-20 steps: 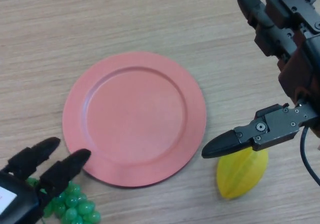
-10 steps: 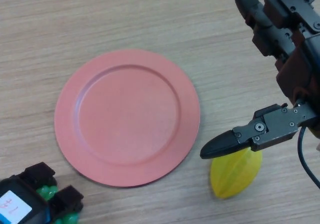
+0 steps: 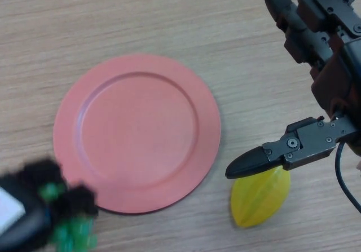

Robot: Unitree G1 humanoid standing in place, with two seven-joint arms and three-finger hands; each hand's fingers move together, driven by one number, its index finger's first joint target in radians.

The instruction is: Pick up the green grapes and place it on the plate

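We see the wood-grain table [image 3: 141, 21] bearing a round salmon-pink plate [image 3: 137, 131], bare. Our right hand [image 3: 316, 66] hangs at the right edge, fingers straight and spread, holding nothing, its thumb over a ribbed yellow fruit [image 3: 259, 198]. At bottom left our left hand [image 3: 42, 204] curls around the bunch of green grapes [image 3: 73, 234], just off the plate's near rim; its long axis we cannot tell.

Plate [image 3: 138, 131] by my left hand [image 3: 34, 207]: matt, smooth plastic. Table [image 3: 113, 21]: wood grain. Fruit [image 3: 259, 198] under my right thumb: ribbed, waxy.
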